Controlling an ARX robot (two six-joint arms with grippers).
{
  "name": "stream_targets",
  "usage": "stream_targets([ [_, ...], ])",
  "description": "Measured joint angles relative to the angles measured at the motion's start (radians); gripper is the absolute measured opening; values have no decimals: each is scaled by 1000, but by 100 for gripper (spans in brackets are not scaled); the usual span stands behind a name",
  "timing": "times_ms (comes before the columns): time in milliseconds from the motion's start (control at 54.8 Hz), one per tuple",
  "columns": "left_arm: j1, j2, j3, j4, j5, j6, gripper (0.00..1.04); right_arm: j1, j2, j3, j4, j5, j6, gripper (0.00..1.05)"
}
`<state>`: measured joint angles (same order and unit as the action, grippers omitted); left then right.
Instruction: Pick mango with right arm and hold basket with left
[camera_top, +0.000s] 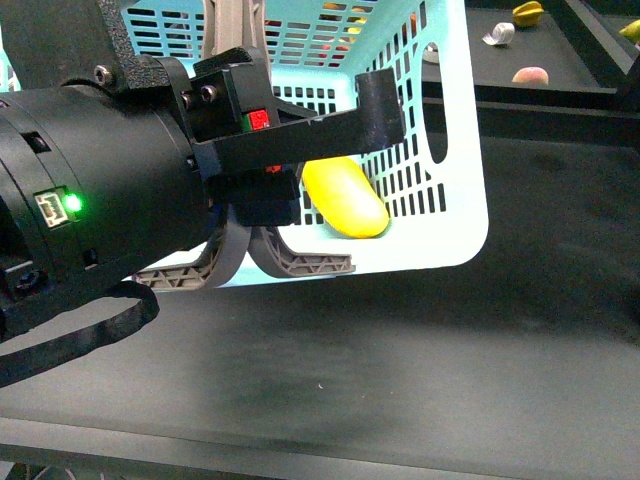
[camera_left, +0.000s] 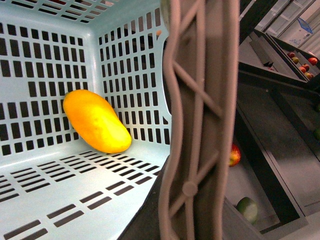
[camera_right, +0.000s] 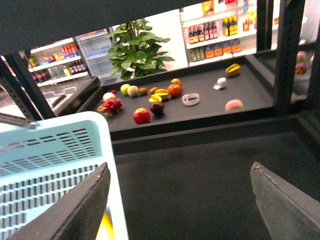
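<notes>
Though mango half-hidden behind left tool, grip there unclear; right tool spread.

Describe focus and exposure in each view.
Front view: the left arm looms close, its green light blooming; the mango looks washed-out yellow. Left wrist view: the handle sits near the lens, soft, while the mango is crisp. Right wrist view: the right claw shows blurred dark fingers; far shelves are overexposed.

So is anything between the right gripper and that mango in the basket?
Yes. The mango lies inside the basket, whose side wall seems to stand between it and the open right gripper. The left gripper and the basket's handles crowd the near opening.
</notes>
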<state>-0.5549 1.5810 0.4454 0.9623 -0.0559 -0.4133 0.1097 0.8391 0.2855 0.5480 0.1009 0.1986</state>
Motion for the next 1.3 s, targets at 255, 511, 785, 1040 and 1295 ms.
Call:
stream_targets([
  [255, 0, 0, 0, 0, -3, 0, 5, -74, -105, -111, 3, -90, -173, 40],
  [511, 0, 0, 0, 0, -2, 0, 5, -107, -218, -181, -39, -100, -194, 1],
  [785, 0, 0, 0, 0, -3, -2, 5, -108, -339, -226, -112, -100, -194, 2],
  [1040, 0, 0, 0, 0, -2, -2, 5, -108, -430, -269, -149, -100, -194, 2],
  [1295, 0, 0, 0, 0, -2, -2, 5, -108, -524, -280, -229, -100, -195, 2],
])
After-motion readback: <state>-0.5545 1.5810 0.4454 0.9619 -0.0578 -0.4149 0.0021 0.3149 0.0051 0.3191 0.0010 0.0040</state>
